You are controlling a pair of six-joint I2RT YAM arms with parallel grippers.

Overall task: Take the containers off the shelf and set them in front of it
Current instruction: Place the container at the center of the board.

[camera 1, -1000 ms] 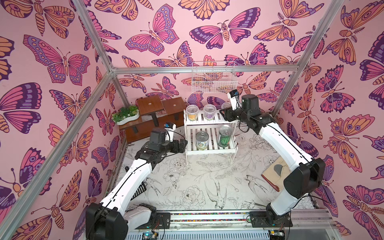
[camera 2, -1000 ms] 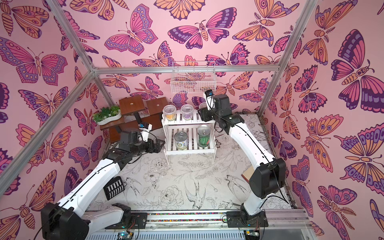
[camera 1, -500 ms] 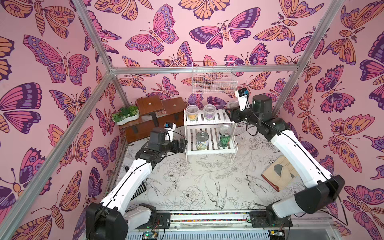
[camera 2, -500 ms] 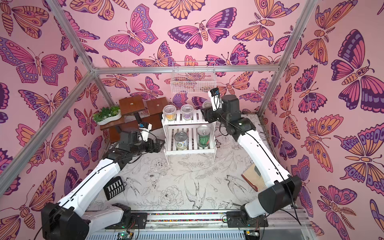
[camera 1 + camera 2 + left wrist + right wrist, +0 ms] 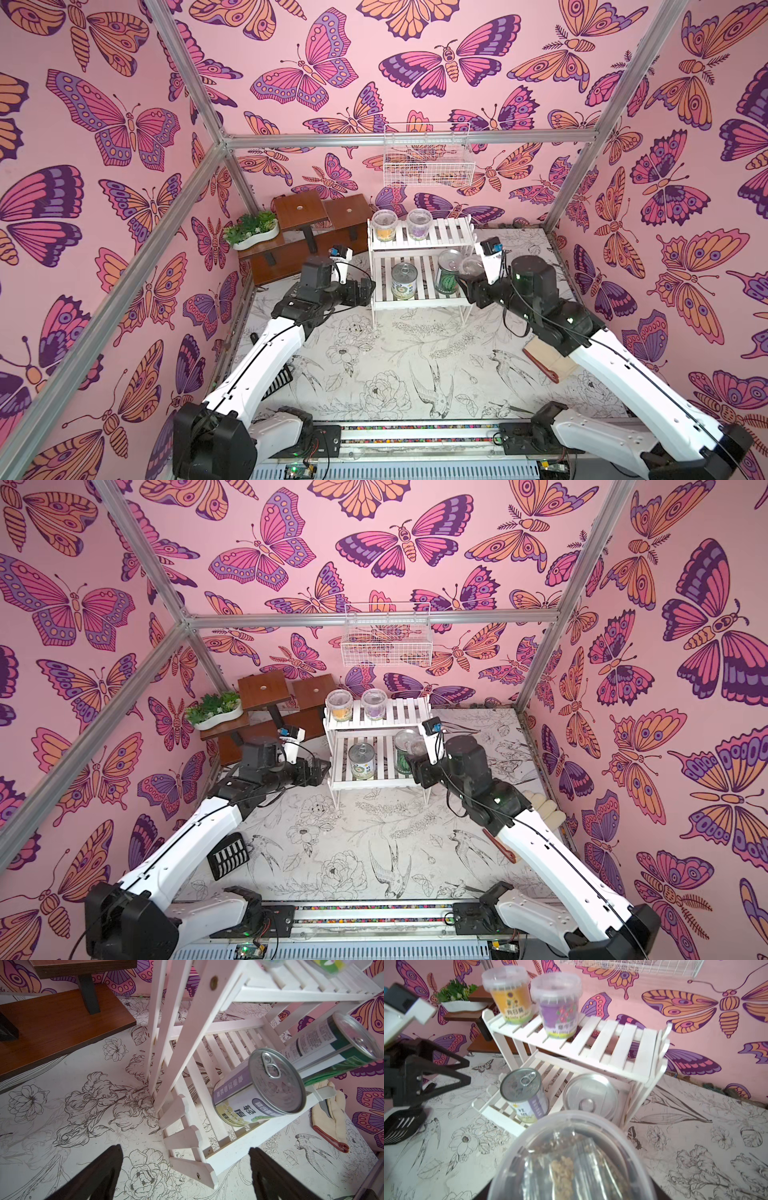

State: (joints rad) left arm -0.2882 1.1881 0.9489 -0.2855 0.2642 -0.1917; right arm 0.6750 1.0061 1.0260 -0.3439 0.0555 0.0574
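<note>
**Top views.** Shelf (image 5: 449,235) stood at the middle of the desk's (image 5: 395,365) far edge.
- Upper tier: yellow cup (image 5: 383,226) and purple cup (image 5: 419,224) sat side by side at its left end. The right end was bare.
- Lower tier: white can (image 5: 404,281) and melon can (image 5: 449,274) stood upright, apart.
- Right gripper (image 5: 467,281) pinched the third cup (image 5: 472,266), lid up, in the air off the shelf's right front corner. It was held level, presumably so it can go down upright on the desk in front.
- Left gripper (image 5: 320,771) hung spread wide and empty, just off the shelf's left end, about level with the lower tier. It was likely lined up for the white can.

**Left wrist.** Spread fingers (image 5: 97,1176) framed the shelf's near left corner with nothing between them. The white can was the nearest container.

**Right wrist.** The third cup's lid filled the near field, and the fingers were hidden beneath it. Four containers were on the shelf and none on the desk yet.
</note>
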